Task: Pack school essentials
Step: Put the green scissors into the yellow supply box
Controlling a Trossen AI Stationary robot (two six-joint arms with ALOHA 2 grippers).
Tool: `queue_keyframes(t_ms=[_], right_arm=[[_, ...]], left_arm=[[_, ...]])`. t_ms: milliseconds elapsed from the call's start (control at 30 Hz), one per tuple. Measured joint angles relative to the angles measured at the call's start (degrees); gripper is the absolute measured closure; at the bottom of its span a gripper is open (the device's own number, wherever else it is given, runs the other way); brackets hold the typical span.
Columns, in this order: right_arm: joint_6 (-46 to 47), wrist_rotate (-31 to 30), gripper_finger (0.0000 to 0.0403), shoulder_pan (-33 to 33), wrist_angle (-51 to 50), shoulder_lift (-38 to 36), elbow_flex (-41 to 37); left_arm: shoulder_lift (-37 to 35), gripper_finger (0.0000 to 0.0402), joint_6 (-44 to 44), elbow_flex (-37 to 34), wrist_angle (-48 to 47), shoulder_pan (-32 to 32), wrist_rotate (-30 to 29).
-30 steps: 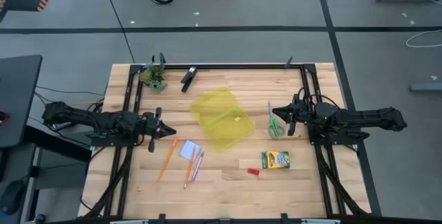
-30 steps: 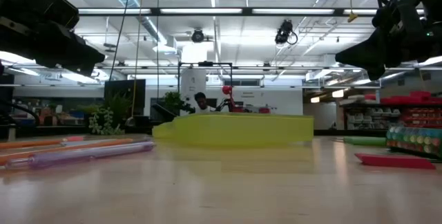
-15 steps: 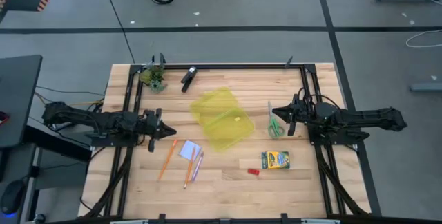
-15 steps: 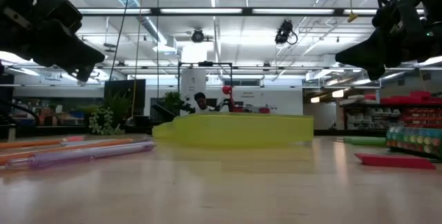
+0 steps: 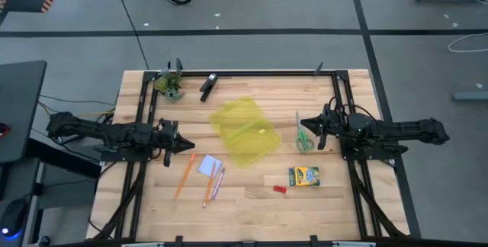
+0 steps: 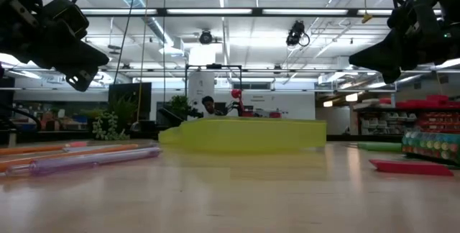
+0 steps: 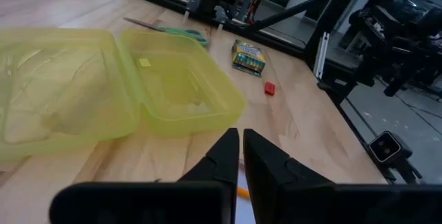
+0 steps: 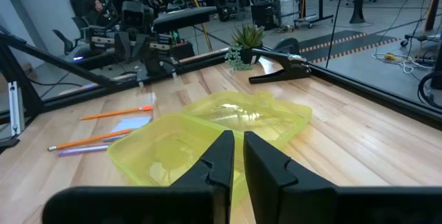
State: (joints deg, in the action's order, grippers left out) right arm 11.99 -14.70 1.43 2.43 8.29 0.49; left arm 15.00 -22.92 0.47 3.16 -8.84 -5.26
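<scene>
An open translucent yellow case lies flat at the table's middle. Left of it lie the orange pencils, a purple pen and the pale note pad. Right of it lie the green-handled scissors, the crayon box and the red eraser. My left gripper hovers shut above the table, left of the case, with its fingertips pointing at it. My right gripper hovers shut above the scissors, right of the case. Neither holds anything.
A black clip-like object and a small potted plant sit at the far left of the table. A black frame runs along the far edge and both sides. Bare wood lies along the near edge.
My left gripper has rolled about the line it points along while staying in place above the table. Nothing on the table has moved.
</scene>
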Motion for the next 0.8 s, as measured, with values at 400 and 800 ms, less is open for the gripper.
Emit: queue_keyframes(t_ms=[400, 800], right_arm=[[0.0, 0.0, 0.0364, 0.0, 0.01, 0.0, -0.02], [0.0, 0.0, 0.0364, 0.0, 0.01, 0.0, -0.02]], left_arm=[[-0.02, 0.0376, -1.6, 0.0, 8.86, 0.04, -0.48], [-0.01, 0.0366, 2.54, -0.02, 12.85, 0.04, -0.48]])
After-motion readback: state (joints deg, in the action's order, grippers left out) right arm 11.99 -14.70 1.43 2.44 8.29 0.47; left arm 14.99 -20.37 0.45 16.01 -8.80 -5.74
